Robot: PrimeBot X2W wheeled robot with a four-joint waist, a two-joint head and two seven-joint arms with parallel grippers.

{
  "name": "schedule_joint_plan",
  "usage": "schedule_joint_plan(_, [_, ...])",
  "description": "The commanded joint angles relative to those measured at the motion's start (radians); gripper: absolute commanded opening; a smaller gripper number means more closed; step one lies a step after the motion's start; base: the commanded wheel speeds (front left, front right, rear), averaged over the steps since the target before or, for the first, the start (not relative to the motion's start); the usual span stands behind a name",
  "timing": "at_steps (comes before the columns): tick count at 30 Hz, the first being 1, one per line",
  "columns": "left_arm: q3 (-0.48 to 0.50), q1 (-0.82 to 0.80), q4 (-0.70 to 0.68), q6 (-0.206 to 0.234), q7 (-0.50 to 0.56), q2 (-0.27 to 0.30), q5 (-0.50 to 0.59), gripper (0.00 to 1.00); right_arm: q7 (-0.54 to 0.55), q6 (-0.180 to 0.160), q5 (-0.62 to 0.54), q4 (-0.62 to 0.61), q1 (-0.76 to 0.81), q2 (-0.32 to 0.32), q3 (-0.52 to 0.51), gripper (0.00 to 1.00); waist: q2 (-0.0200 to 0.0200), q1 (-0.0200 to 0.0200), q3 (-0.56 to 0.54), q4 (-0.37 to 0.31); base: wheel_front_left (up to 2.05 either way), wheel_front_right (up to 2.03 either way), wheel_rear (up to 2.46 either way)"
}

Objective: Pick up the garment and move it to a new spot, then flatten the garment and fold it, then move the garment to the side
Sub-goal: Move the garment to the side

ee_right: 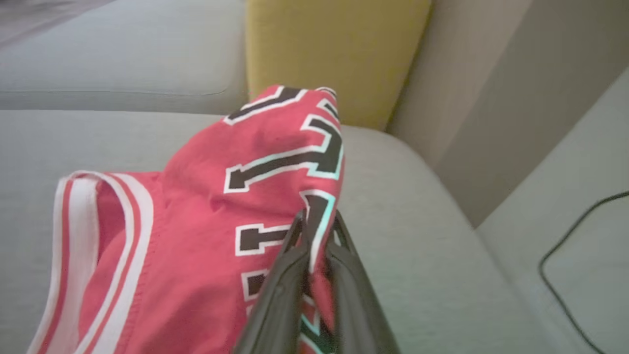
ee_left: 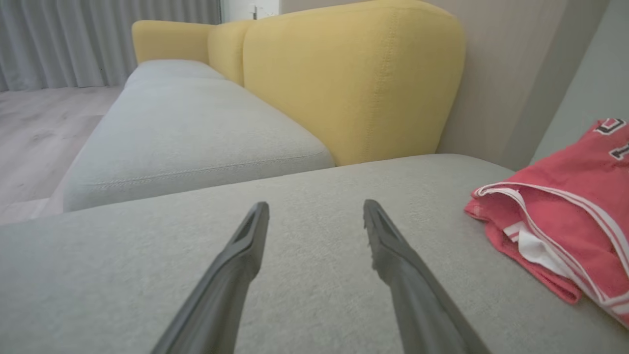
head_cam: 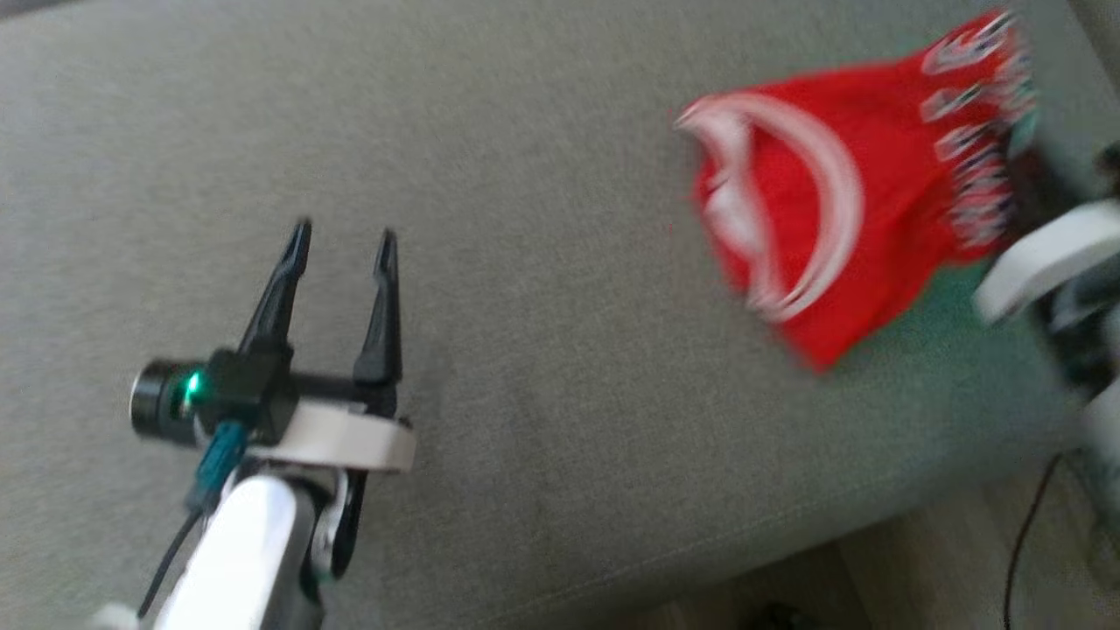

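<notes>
The garment (head_cam: 840, 201) is a red sleeveless jersey with white trim and black lettering, bunched on the grey sofa cushion (head_cam: 542, 367) at the right. In the right wrist view my right gripper (ee_right: 317, 221) is shut on a fold of the garment (ee_right: 206, 196) at its lettered part, and the cloth rises in a peak there. Its pale wrist (head_cam: 1041, 258) shows blurred at the right edge of the head view. My left gripper (head_cam: 343, 236) hovers open over bare cushion far to the garment's left, nothing between its fingers (ee_left: 255, 231). The garment (ee_left: 565, 216) lies to its right.
A yellow backrest (ee_left: 354, 83) stands behind the cushion, with a second grey seat (ee_left: 186, 132) beyond it. Wood floor (ee_left: 34, 128) and grey curtains lie further off. A black cable (ee_right: 565, 260) runs over the surface at the right. The cushion's front edge (head_cam: 744, 542) borders floor.
</notes>
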Motion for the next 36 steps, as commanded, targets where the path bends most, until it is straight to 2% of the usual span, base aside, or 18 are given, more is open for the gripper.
schedule_joint_plan(1, [0.019, -0.048, -0.037, -0.009, 0.004, 0.014, 0.013, 1.0, -0.008, 0.007, 0.0, -0.002, -0.046, -0.044, -0.01, 0.0, 0.0, -0.0001, 0.055, -0.022, 0.0, 0.0, 0.0])
schedule_joint_plan(6, [-0.008, -0.108, -0.038, -0.023, 0.013, 0.013, 0.035, 1.0, -0.008, 0.007, 0.006, 0.11, -0.155, -0.116, -0.066, 0.0, 0.0, -0.0001, 0.113, -0.012, 0.0, 0.0, 0.0])
schedule_joint_plan(15, [-0.026, -0.16, -0.028, -0.037, 0.014, 0.018, 0.044, 1.0, -0.023, 0.007, 0.025, 0.341, -0.265, -0.132, -0.095, 0.0, 0.0, -0.0001, 0.182, 0.018, 0.0, 0.0, 0.0])
schedule_joint_plan(16, [-0.028, -0.164, -0.026, -0.038, 0.013, 0.017, 0.044, 1.0, -0.036, 0.007, 0.028, 0.363, -0.273, -0.132, -0.097, 0.12, 0.0, -0.0001, 0.186, 0.022, 0.0, 0.0, 0.0])
schedule_joint_plan(18, [-0.029, -0.169, -0.022, -0.039, 0.011, 0.017, 0.044, 1.0, -0.056, 0.007, 0.026, 0.407, -0.286, -0.128, -0.1, 1.0, 0.0, -0.0001, 0.191, 0.027, 0.0, 0.0, 0.0])
schedule_joint_plan(24, [-0.025, -0.162, -0.007, -0.033, 0.004, 0.017, 0.033, 1.0, -0.16, 0.007, 0.007, 0.464, -0.298, -0.117, -0.079, 1.0, 0.0, -0.0001, 0.179, 0.038, 0.0, 0.0, 0.0])
schedule_joint_plan(28, [-0.02, -0.144, 0.005, -0.03, -0.001, 0.016, 0.021, 1.0, -0.229, 0.007, -0.008, 0.433, -0.281, -0.104, -0.061, 1.0, 0.0, -0.0001, 0.147, 0.04, 0.0, 0.0, 0.0])
schedule_joint_plan(32, [-0.006, -0.104, 0.019, -0.017, -0.007, 0.015, 0.004, 1.0, -0.258, 0.007, -0.028, 0.29, -0.217, -0.059, -0.059, 1.0, 0.0, -0.0001, 0.089, 0.041, 0.0, 0.0, 0.0])
schedule_joint_plan(36, [0.009, -0.054, 0.023, -0.003, -0.011, 0.019, -0.012, 1.0, -0.26, 0.007, -0.059, 0.024, -0.073, 0.031, -0.095, 1.0, 0.0, -0.0001, 0.028, 0.053, 0.0, 0.0, 0.0])
